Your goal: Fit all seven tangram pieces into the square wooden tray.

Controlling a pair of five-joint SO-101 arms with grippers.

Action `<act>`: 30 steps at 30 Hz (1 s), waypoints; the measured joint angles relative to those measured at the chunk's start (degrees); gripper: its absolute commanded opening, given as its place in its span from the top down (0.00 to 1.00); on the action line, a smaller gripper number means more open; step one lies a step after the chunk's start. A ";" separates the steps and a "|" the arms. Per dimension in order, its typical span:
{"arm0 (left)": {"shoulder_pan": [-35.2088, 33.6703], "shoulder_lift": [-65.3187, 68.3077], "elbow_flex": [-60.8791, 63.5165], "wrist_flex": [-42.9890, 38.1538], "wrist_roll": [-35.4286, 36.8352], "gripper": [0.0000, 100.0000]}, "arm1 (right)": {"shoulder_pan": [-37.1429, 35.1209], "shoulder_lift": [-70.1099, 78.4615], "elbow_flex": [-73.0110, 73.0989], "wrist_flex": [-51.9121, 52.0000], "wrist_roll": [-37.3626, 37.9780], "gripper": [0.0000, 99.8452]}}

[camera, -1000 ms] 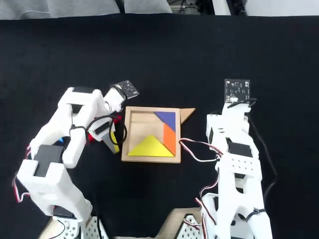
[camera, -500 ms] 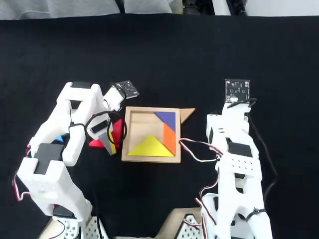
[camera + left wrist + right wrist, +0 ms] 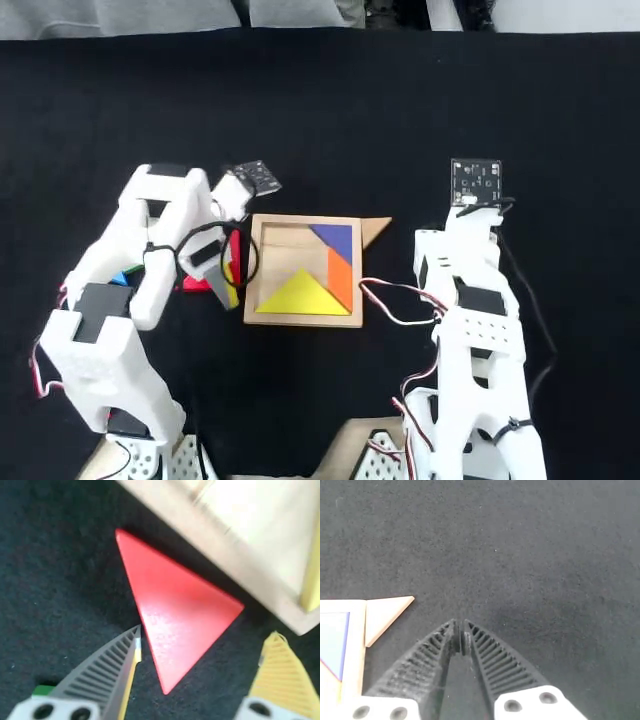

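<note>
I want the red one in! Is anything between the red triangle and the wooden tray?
Only the raised rim of the square wooden tray separates the red triangle piece from the bare floor inside; no other piece lies between them. The left gripper is open, with the triangle's corner between its fingers.

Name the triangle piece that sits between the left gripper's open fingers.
The red triangle, outside the tray, within the open left gripper. The yellow triangle lies inside the tray; the plain wooden triangle lies beyond its opposite side.
</note>
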State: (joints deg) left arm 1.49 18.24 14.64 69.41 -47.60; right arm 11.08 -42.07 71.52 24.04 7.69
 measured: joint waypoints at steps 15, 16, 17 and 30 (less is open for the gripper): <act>1.58 1.05 -0.44 -4.04 13.10 0.63 | 0.00 0.00 0.00 0.00 0.00 0.98; 1.58 1.14 -0.44 -4.04 12.40 0.63 | 0.00 0.00 0.00 0.00 0.00 0.98; 1.58 1.14 -0.44 -4.40 10.81 0.63 | 0.09 0.00 0.00 0.00 0.00 0.98; -0.09 1.23 0.09 -2.46 -2.11 0.69 | 0.09 0.00 0.00 0.00 0.00 0.98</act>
State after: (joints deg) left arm 1.41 19.47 14.73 66.95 -49.71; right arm 11.16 -42.07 71.52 24.04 7.69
